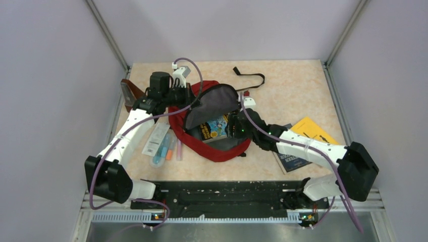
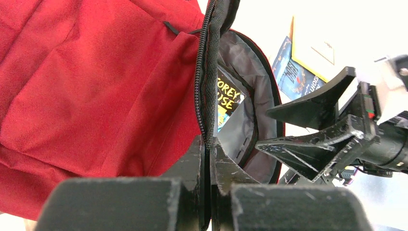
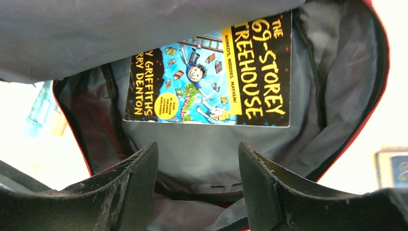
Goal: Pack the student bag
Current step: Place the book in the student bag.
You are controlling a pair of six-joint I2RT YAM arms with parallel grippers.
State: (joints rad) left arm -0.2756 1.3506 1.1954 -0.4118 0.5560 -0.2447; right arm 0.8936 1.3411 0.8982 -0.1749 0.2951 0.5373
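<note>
**A:** Top view first. The student bag (image 1: 217, 148) lies in the middle of the table (image 1: 298, 91), its red shell slumped flat and its grey-lined flap hauled up at the far side.

**B:** Who's got that flap?

**A:** The left gripper (image 1: 182, 97), right at the bag's far-left edge. The right gripper (image 1: 233, 127) hangs over the open mouth, coming in from the right.

**B:** What's in it?

**A:** One book (image 1: 214, 128) with a bright cover, in the main compartment. The rest is outside: a brown pouch (image 1: 132, 93) far left, a clear pencil case (image 1: 159, 141) just left of the bag, and a yellow booklet (image 1: 310, 128) and a blue book (image 1: 292, 162) on the right.

**B:** Which way does the bag point?

**A:** The mouth faces up and to the right. The long axis looks to run far-left to near-right, but the bag's crumpled, so I can't be sure. A black strap (image 1: 250, 75) trails off on the far side.

**B:** Left wrist camera?

**A:** The fingers (image 2: 192, 163) are pressed together on the black zip edge (image 2: 204, 72), with only that fabric between them. Red cloth fills the left of the view and the book peeks out of the grey lining. Over on the right, the other gripper's jaws are spread with nothing between them.

**B:** And the right wrist?

**A:** Jaws well apart and holding nothing, looking straight into the compartment. The book lies flat against the lining, and I can read "69-Storey Treehouse" on the cover.
</note>
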